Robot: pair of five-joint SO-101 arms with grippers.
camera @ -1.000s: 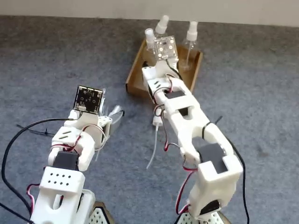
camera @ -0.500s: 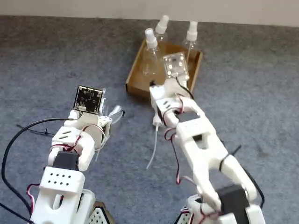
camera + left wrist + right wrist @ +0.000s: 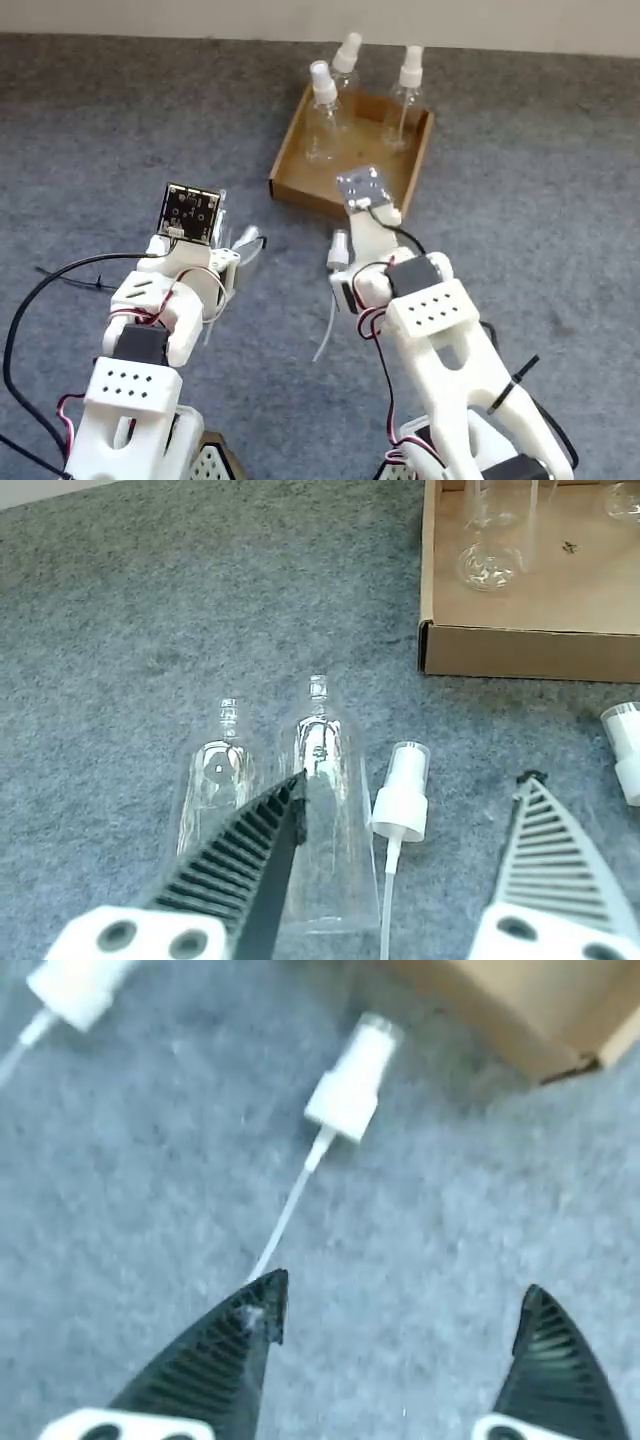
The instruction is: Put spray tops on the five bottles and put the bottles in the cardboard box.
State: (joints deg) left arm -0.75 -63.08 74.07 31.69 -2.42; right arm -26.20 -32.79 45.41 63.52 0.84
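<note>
Grey across the desk (image 3: 120, 110), and taking stock first: counting three capped bottles (image 3: 322, 110) upright in the cardboard box (image 3: 520, 652) on the far side, and two bare bottles (image 3: 335, 750) lying side by side on the left, necks toward the far side. Judging the step in hand as fetching a top.

Holding the right hand (image 3: 400, 1290) spread wide and gripping nothing above a spray top (image 3: 352, 1078) lying just near of the box's near wall (thin dip tube trailing back toward the arm). Holding the left hand (image 3: 412, 780) likewise spread and unladen over the bare bottles, with a second spray top (image 3: 400, 802) lying just right of them.

Aiming, for a clean pick, at the white head rather than the tube (probably too thin and springy to hold well). Coming straight down, closing across the collar, leaving the tube free to hang. Steadying one bare bottle with the left hand, guarding against a roll, and threading the tube into the narrow neck before pressing the top home.
</note>
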